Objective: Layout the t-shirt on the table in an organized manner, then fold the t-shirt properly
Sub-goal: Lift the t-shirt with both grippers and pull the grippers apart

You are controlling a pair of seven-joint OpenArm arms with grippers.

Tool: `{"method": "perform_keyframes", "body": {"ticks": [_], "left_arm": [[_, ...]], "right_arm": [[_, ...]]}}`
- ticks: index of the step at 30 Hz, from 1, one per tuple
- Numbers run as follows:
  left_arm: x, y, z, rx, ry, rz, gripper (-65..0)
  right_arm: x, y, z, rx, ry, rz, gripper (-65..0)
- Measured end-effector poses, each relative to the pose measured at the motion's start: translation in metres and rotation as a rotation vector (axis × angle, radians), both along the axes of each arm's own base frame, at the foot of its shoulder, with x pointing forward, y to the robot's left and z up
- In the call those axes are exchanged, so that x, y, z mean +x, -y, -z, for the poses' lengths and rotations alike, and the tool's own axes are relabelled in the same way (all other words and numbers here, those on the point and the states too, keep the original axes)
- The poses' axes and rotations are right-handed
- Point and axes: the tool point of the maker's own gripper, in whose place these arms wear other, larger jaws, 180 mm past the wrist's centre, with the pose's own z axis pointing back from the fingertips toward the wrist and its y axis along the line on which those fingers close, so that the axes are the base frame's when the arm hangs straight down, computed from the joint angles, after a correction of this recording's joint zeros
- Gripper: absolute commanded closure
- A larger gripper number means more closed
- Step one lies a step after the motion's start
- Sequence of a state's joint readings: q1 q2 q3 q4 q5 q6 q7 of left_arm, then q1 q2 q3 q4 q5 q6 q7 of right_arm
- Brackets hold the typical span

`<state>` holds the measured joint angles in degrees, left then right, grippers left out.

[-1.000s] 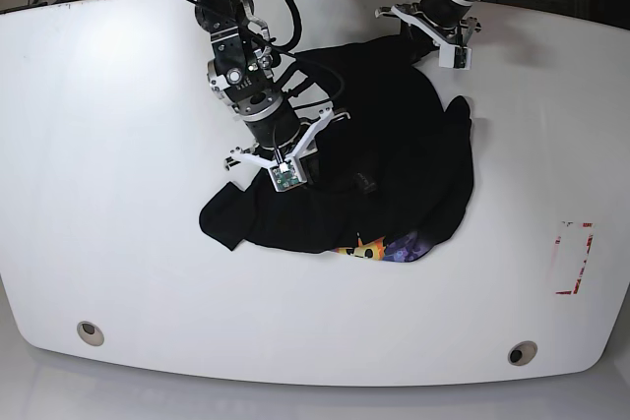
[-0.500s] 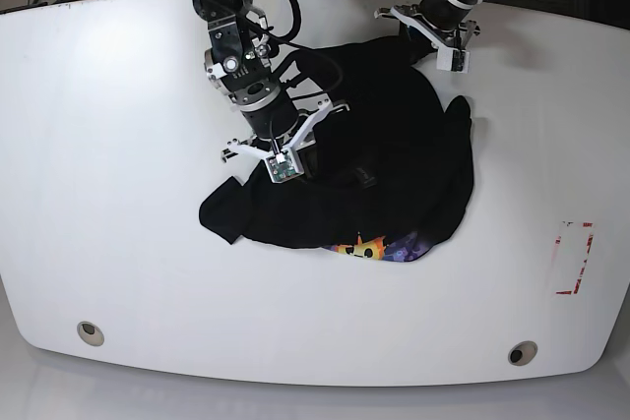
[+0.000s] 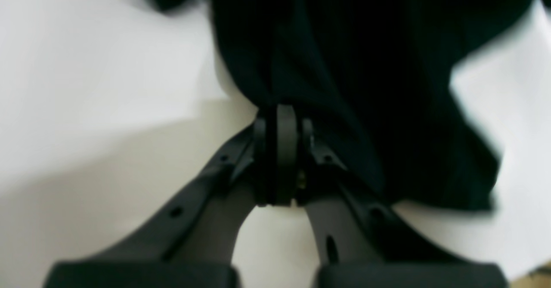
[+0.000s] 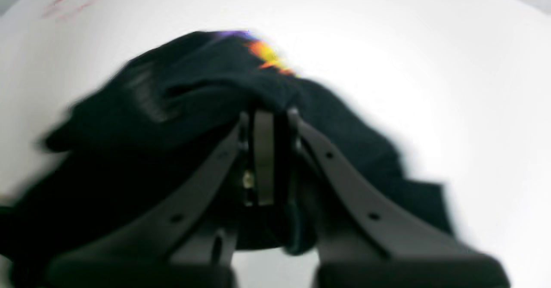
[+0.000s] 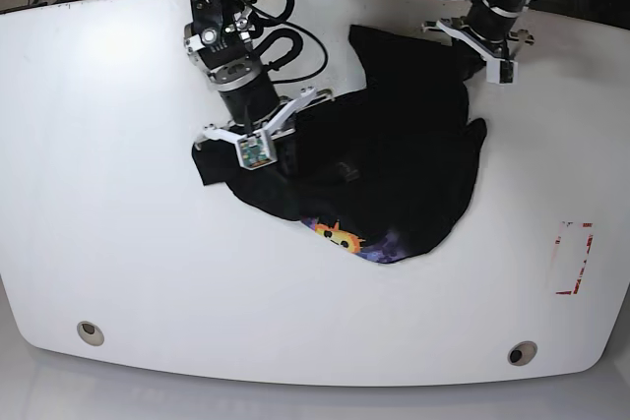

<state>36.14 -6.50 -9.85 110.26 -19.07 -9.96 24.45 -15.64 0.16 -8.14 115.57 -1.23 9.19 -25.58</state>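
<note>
The black t-shirt (image 5: 394, 164) lies crumpled on the white table (image 5: 118, 194), with its orange sun print (image 5: 342, 239) and purple patch at the near edge. My right gripper (image 5: 278, 156), on the base view's left, is shut on a fold of the shirt; the right wrist view shows its fingers (image 4: 263, 150) closed in black cloth (image 4: 181, 103). My left gripper (image 5: 476, 58), at the far right, is shut on the shirt's far edge; in the left wrist view its fingers (image 3: 285, 146) pinch the fabric (image 3: 366, 64).
A red-outlined rectangle mark (image 5: 572, 257) is at the table's right. Two grey grommet holes (image 5: 90, 330) (image 5: 521, 352) sit near the front edge. Cables run over the far edge behind the arms.
Both arms have pulled the shirt. The right gripper moved left and back with its fold, the left gripper moved right. The shirt stretched wider and its print slid left.
</note>
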Motion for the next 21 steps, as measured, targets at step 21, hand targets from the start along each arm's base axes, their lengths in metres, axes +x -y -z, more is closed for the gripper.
{"method": "perform_keyframes", "body": {"ticks": [21], "left_arm": [[0.056,-0.089,-0.072,0.218,0.200,-0.063,0.0]], "right_arm": [[0.059,0.072,-0.056,-0.046,0.173,0.182,0.0]]}}
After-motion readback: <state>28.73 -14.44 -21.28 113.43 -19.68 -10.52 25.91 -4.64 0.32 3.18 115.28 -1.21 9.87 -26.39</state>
